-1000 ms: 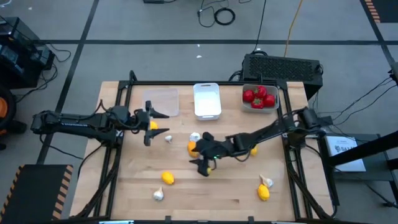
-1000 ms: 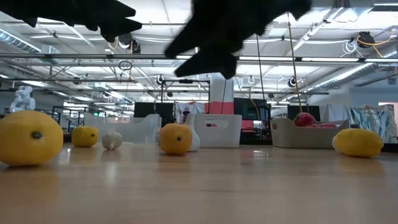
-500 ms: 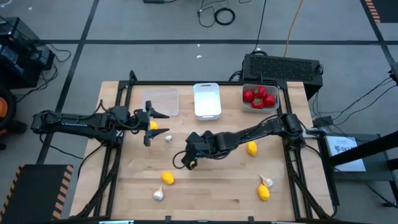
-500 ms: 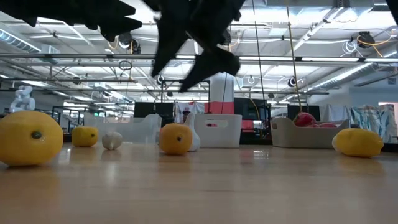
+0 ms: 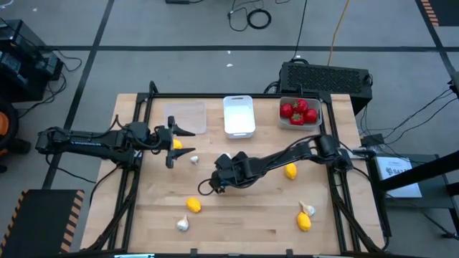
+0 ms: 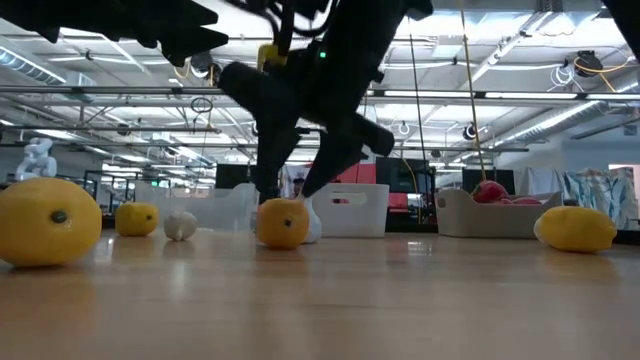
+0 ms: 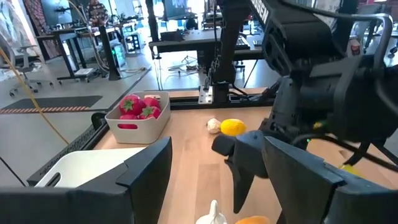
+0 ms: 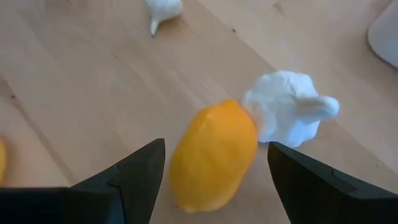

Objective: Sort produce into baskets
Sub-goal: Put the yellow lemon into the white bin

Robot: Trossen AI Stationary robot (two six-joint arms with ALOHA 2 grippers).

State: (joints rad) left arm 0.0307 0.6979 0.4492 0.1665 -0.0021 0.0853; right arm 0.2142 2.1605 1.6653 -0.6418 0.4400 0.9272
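The lemon [image 8: 213,155] under the right gripper [image 8: 214,177] looks like a light, hard, smooth plastic toy, likely to roll or squirt out if pinched near its tapered ends; the grip belongs across its plump middle. It lies on the tabletop [image 5: 244,215] near the centre, touching a garlic bulb [image 8: 287,107]. The jaws stand open and empty, one to each side of the lemon, apparently just above it. The left gripper [image 5: 172,143] waits beside the clear tray [image 5: 188,115], jaws wide and holding nothing.
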